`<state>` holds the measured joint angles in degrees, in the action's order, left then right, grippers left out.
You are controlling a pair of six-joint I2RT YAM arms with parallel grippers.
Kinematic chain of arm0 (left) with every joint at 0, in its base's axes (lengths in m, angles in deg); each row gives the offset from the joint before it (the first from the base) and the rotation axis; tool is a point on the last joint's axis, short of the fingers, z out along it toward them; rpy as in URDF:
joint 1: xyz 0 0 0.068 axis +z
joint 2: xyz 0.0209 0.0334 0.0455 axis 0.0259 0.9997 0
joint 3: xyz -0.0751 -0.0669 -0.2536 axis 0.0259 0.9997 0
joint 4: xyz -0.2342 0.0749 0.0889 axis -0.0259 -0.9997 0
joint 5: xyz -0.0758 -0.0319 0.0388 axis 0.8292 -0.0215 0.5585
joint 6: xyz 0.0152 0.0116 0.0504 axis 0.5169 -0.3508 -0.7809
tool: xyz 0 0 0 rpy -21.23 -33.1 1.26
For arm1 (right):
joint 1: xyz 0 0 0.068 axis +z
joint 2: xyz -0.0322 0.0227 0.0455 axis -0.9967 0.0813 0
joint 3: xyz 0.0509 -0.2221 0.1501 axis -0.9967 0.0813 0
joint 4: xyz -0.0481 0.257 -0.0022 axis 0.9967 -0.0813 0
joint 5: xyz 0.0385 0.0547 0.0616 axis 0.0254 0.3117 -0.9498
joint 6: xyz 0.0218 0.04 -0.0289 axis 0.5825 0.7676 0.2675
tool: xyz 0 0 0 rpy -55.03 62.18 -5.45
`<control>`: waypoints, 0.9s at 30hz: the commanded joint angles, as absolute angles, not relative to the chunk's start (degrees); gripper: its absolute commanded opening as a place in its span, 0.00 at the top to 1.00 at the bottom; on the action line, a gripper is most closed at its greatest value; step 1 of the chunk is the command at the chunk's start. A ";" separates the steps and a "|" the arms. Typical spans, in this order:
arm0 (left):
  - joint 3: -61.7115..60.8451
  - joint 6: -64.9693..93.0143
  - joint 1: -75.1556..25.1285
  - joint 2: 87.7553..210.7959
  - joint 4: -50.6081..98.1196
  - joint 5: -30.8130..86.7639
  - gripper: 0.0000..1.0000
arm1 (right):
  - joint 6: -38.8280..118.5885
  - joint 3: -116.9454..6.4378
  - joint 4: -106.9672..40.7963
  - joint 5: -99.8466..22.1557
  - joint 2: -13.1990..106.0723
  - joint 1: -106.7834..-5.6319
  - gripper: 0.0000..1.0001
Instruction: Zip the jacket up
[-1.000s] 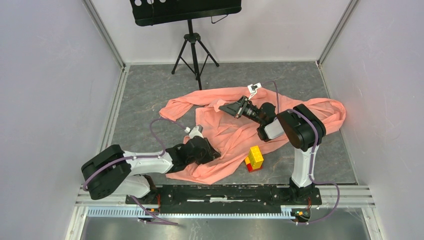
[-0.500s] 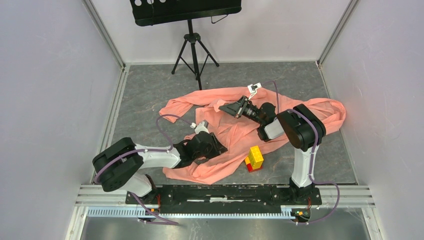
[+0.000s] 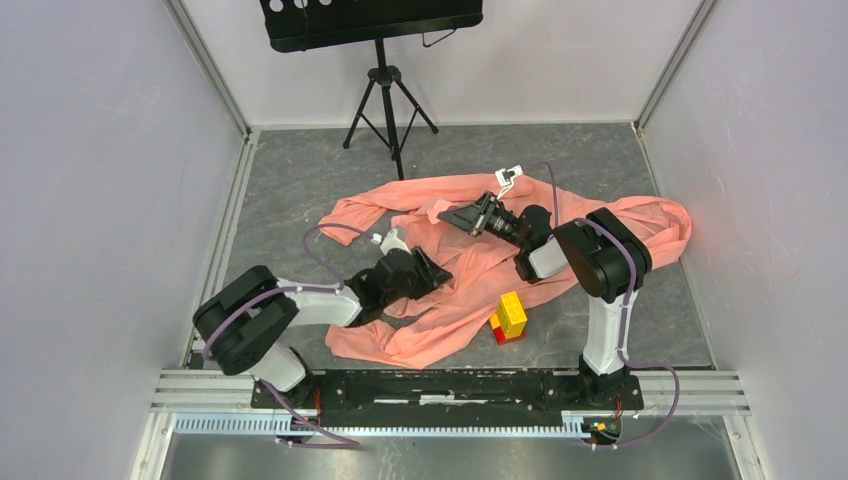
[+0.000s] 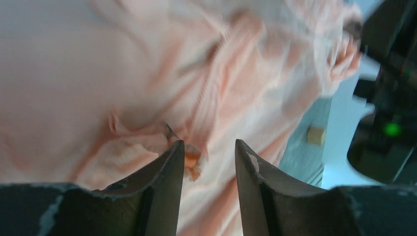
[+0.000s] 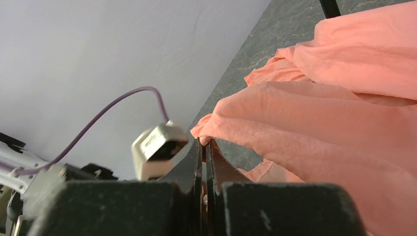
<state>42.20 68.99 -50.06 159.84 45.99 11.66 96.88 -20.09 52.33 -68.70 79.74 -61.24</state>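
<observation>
Grey desk (image 3: 300,180) with white walls all round. One pink jacket (image 3: 470,265) lies crumpled in the middle of it, not zipped up. The right end effector (image 5: 204,142) is pinched tight on an edge of the jacket at the far side. The left end effector (image 4: 206,147) has its fingers apart and hangs just over the cloth nearer the front. A small bit of cloth touches one finger, but it grips nothing. A thin line (image 4: 209,88) just ahead of it may be the zipper, but it is blurry.

I think the step now is finding the bottom end of the zipper. Next, the left one should go down on the zipper and close, with the right one pulling the cloth flat.

Count: one jacket, two arms, one block stack (image 3: 510,315), one stand (image 3: 385,90).
</observation>
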 commanded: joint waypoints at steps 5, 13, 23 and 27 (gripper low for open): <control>42.43 59.76 -38.04 157.36 60.87 19.45 0.51 | 96.89 -19.95 68.03 -69.53 79.00 -61.33 1.00; 41.31 54.92 -42.97 148.85 34.55 19.21 0.51 | 97.23 -19.83 68.48 -69.66 78.87 -61.27 1.00; 40.26 62.72 -48.77 152.69 32.26 18.14 0.62 | 96.80 -20.05 67.92 -69.61 79.08 -61.06 1.00; 41.48 65.16 -49.14 153.60 35.08 18.22 0.64 | 96.71 -20.14 67.70 -69.62 79.08 -60.84 1.00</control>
<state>42.00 61.10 -48.66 152.92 32.02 18.76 97.27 -20.09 52.33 -68.72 79.74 -61.15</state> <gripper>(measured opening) 0.364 0.021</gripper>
